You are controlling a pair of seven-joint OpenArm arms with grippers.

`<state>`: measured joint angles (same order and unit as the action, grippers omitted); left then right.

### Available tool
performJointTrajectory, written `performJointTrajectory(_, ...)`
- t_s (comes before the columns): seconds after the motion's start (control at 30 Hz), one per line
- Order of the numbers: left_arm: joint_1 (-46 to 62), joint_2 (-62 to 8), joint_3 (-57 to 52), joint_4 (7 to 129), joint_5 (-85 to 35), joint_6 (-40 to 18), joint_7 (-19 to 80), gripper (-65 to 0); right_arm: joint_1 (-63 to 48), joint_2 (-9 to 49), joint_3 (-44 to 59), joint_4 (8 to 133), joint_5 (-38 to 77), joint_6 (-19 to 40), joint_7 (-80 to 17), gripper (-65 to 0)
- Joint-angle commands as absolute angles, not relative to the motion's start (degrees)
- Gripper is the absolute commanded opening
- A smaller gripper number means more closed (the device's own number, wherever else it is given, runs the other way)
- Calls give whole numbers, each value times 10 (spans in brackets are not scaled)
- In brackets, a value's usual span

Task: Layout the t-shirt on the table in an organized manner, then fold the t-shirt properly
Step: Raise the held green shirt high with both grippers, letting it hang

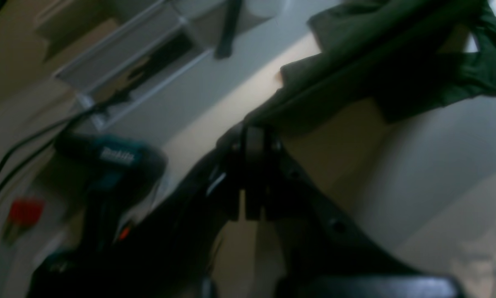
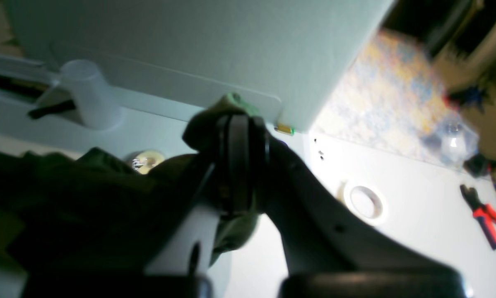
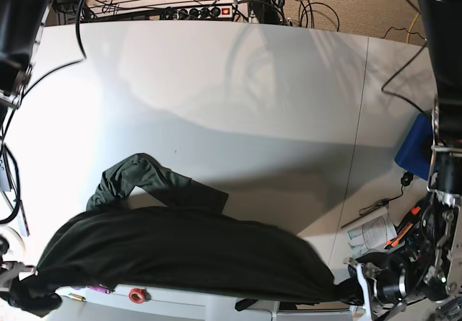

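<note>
at the near edge, a green shirt hangs between two clamped claws

across the near edge of the white worktop (image 3: 238, 90), from about seven o'clock to five o'clock in the base view, the dark green t-shirt (image 3: 180, 256) hangs stretched in a long sagging band. at seven o'clock the right claw (image 3: 22, 292) is mostly buried in fabric; the right wrist view shows its jaws pressed together on a bunched fold of the t-shirt (image 2: 66, 198), with a pale green tip of cloth poking out above the right claw (image 2: 237, 124). beyond it in that view stand a translucent cup (image 2: 88, 99) at ten o'clock, a white ring (image 2: 364, 201) at three o'clock, and red-handled pliers (image 2: 486, 217) further toward four o'clock.

around eleven o'clock of the shirt's band, a sleeve (image 3: 141, 177) lies flopped back onto the worktop, wrinkled and folded over.

at five o'clock in the base view the left claw (image 3: 354, 288) holds the other end, where the cloth narrows to a point. the blurred left wrist view shows the left claw (image 1: 254, 128) with jaws together on the t-shirt (image 1: 397, 62), which runs taut toward one o'clock. a teal cordless drill (image 1: 115, 159) sits at nine o'clock in that view, a small red object (image 1: 24, 211) beside it.
</note>
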<state>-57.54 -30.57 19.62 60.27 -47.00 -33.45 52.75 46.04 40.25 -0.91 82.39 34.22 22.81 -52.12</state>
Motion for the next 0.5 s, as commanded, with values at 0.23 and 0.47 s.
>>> performJointTrajectory(0.23,-452,-313,50,762,-477,-333,542,-650,291,414,92,928,368,222,-508,-650)
performJointTrajectory(0.47,-304,-313,-38,931,-481,-333,580,-650,146,414,184,1009,397,223,-526,-650)
